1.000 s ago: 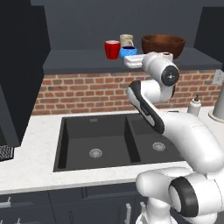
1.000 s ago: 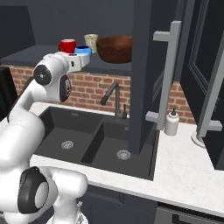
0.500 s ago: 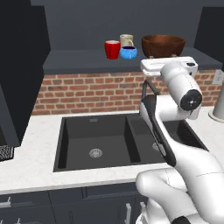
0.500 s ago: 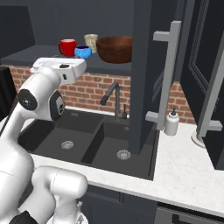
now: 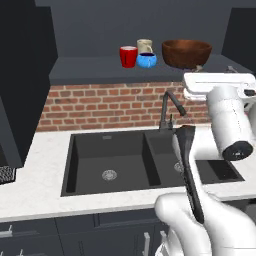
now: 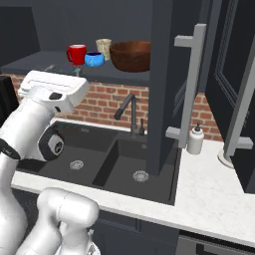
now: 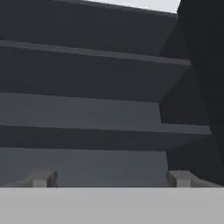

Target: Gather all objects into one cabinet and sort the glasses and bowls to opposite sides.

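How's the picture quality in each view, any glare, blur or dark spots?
Left base view: even, flat light, sharp, a soft sheen on the blue bowl. Right base view: equally sharp, with the cabinet interior dark behind the red cup. Hand view: dim and soft, grey shelves low in contrast, no glare.

A dark double-basin sink [image 5: 125,165] is set into the white marble worktop [image 5: 45,185], with a black curved faucet [image 6: 127,110] behind it against the red brick backsplash [image 5: 100,107]. A white soap dispenser bottle [image 6: 195,139] stands on the worktop near the sink.
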{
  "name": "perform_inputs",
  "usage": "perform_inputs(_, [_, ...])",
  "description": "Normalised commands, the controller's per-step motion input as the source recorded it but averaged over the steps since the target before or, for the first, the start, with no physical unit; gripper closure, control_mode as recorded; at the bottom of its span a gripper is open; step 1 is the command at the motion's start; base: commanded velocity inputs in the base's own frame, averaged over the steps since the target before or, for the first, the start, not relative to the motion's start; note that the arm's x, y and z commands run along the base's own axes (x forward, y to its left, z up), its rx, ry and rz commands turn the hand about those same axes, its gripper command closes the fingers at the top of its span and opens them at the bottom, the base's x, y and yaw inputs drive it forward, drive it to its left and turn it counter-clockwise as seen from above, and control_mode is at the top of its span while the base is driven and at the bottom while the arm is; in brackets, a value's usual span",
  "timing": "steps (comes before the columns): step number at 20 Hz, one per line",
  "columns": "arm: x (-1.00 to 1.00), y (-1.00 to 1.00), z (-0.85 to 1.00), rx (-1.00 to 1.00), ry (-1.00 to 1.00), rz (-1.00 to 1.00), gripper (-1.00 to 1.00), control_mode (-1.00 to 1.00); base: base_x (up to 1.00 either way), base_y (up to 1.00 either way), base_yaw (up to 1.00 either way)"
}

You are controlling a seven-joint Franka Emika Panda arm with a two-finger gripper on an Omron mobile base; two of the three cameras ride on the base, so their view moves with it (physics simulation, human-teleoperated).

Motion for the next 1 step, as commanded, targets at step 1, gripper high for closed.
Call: perform_inputs(1, [-1.00,-0.16,0.09,0.00,-0.21,-0.09,-1.00,-1.00,0.00,0.00,0.00])
